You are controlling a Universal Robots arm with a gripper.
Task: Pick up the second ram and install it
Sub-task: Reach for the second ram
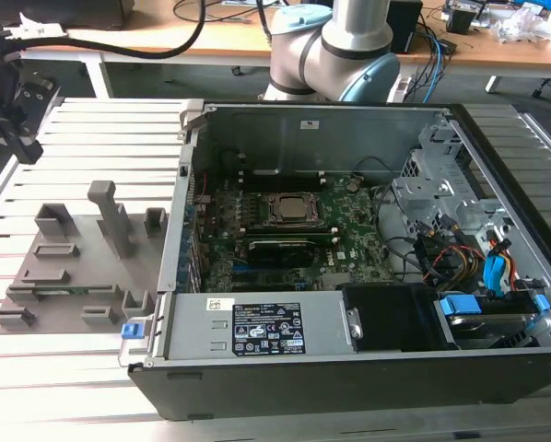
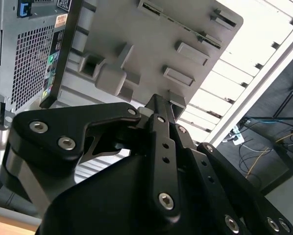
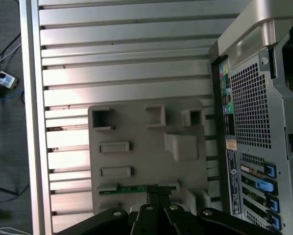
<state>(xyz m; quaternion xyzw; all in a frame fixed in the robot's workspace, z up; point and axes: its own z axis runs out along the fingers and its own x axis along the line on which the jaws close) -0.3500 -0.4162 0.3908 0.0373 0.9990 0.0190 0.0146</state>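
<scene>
The gripper (image 3: 158,195), jaws closed on nothing, hangs over the second ram (image 3: 129,189), lying lengthwise along the grey holder's (image 3: 136,164) edge.

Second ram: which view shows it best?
The first wrist view: the second ram shows as a green strip in the grey holder's slot, partly behind the gripper. The second wrist view has it edge-on; the exterior view, a faint sliver.
</scene>
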